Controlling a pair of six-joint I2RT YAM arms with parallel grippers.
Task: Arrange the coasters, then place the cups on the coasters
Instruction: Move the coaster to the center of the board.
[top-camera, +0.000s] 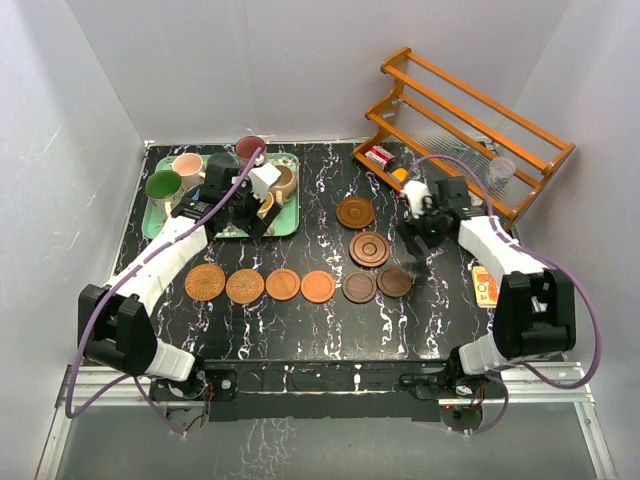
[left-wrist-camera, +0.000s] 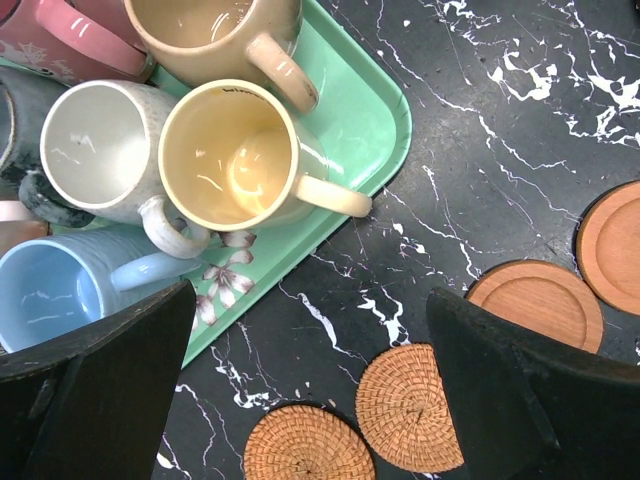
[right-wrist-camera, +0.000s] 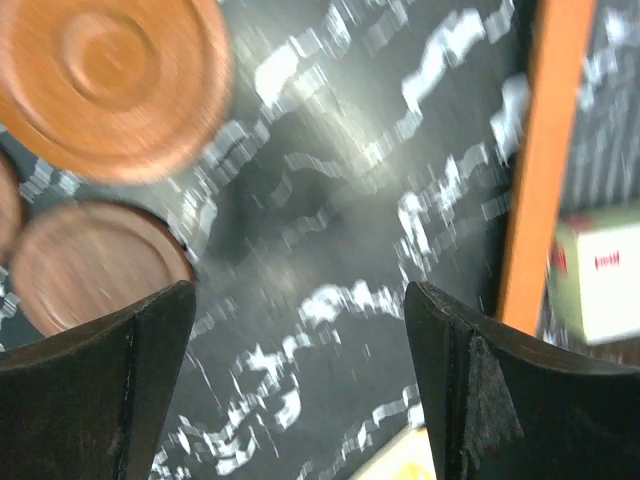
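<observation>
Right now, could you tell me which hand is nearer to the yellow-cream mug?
Left. The left hand hovers beside the yellow-cream mug; the right hand is across the table, by the dark coasters.

In the right wrist view we found everything smeared by motion. The dark brown ringed wooden coaster (right-wrist-camera: 105, 80) ran off the top edge, and the second brown coaster (right-wrist-camera: 85, 265) sat partly behind a finger (right-wrist-camera: 100, 390) of the right end effector (right-wrist-camera: 298, 295). The print on the white box (right-wrist-camera: 600, 270) was unreadable.

In the left wrist view the top edge cut the pink ceramic mug (left-wrist-camera: 60, 35) and the tan mug (left-wrist-camera: 215, 35). From above, the left arm (top-camera: 165, 250) covered part of the mint-green tray (top-camera: 288, 218), so we could not count its mugs.
</observation>
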